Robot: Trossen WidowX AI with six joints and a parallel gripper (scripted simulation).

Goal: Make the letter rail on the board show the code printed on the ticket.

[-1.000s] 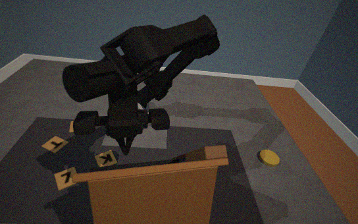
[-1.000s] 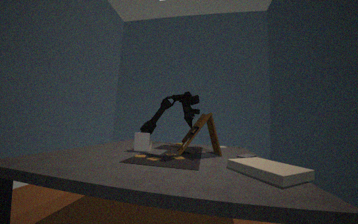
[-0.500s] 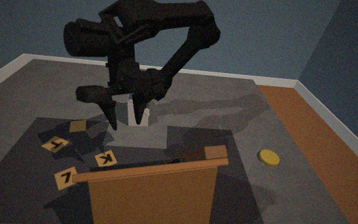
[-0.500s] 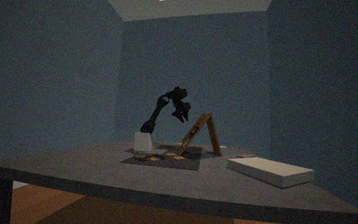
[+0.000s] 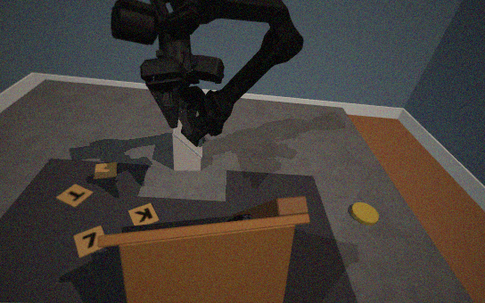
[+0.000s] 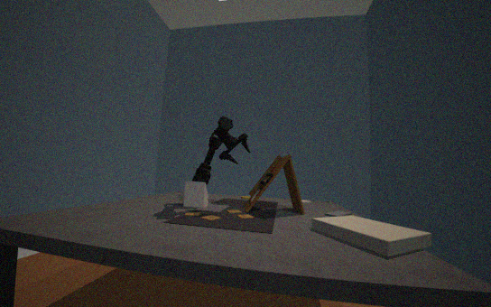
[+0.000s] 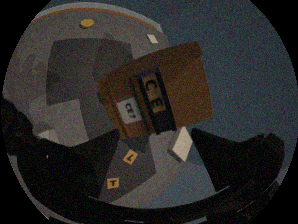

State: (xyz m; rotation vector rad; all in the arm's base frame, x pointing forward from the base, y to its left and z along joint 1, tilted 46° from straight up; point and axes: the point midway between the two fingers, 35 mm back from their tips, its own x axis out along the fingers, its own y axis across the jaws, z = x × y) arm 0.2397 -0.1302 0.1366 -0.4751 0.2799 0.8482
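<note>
The wooden board (image 5: 205, 263) (image 6: 294, 191) (image 7: 192, 95) stands tilted. Its dark rail (image 7: 164, 121) holds a C tile (image 7: 151, 86) and beside it an E tile (image 7: 157, 102); the stretch beyond E is bare. The white ticket (image 7: 130, 111) seems to read CE7. On the mat lie a tile like a 7 (image 5: 89, 241) (image 7: 130, 157), a T tile (image 5: 75, 195) (image 7: 113, 183), a K tile (image 5: 143, 215) and a shaded tile (image 5: 105, 170) with an unclear letter. My gripper (image 6: 243, 157) (image 7: 156, 132) is wide open and empty, raised on the arm's side of the board, clear of it.
The dark mat (image 5: 27, 232) (image 6: 266, 226) lies under the tiles. A yellow disc (image 5: 365, 213) (image 7: 87, 23) lies beyond the mat. A pale slab (image 6: 370, 227) (image 7: 181, 145) lies behind the board, near the counter edge. The white base block (image 5: 187, 156) (image 6: 195, 195) stands under the arm.
</note>
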